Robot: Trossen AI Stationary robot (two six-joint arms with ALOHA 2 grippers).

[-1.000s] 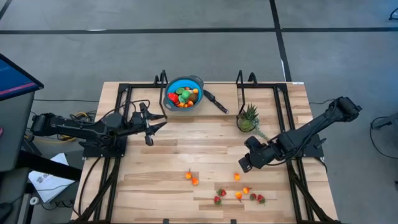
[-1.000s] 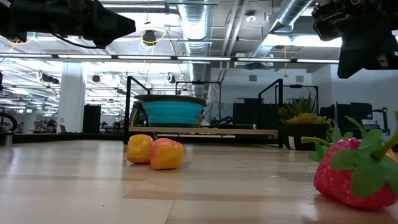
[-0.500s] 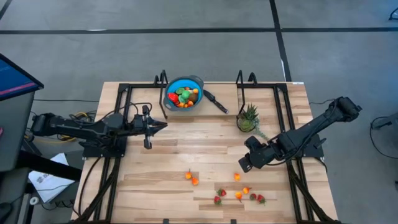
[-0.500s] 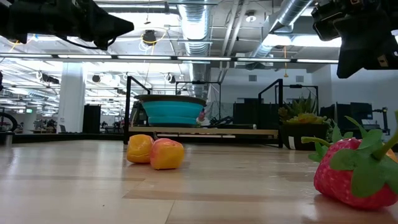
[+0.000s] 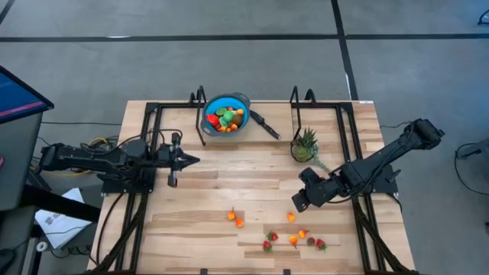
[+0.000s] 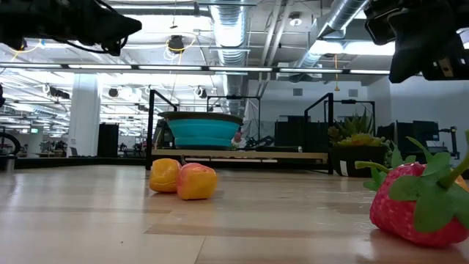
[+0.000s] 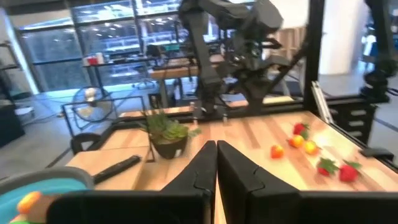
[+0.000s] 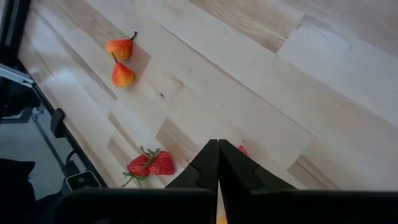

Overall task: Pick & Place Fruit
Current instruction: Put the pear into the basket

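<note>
Small toy fruits lie loose on the near part of the wooden table: orange pieces [image 5: 235, 219] [image 5: 296, 231] and red strawberries [image 5: 270, 241] [image 5: 315, 243]. More fruit fills the blue bowl [image 5: 226, 113] at the far edge. My left gripper [image 5: 197, 160] is shut and empty, level above the table's left half, near of the bowl. My right gripper [image 5: 295, 205] is shut and empty, slanting down just above the fruit cluster; its wrist view shows the shut fingers [image 8: 217, 152] over strawberries [image 8: 151, 165] and two orange pieces [image 8: 122, 60].
A spiky green potted plant [image 5: 305, 145] stands at the far right, close behind my right arm. A black knife beside the bowl points toward it. Black frame rails [image 5: 155, 145] run along both table sides. Bare wood lies in the table's middle.
My left gripper has drawn back toward the table's left edge and a little toward the near edge, staying level above the table. The fruit and the bowl have not moved.
</note>
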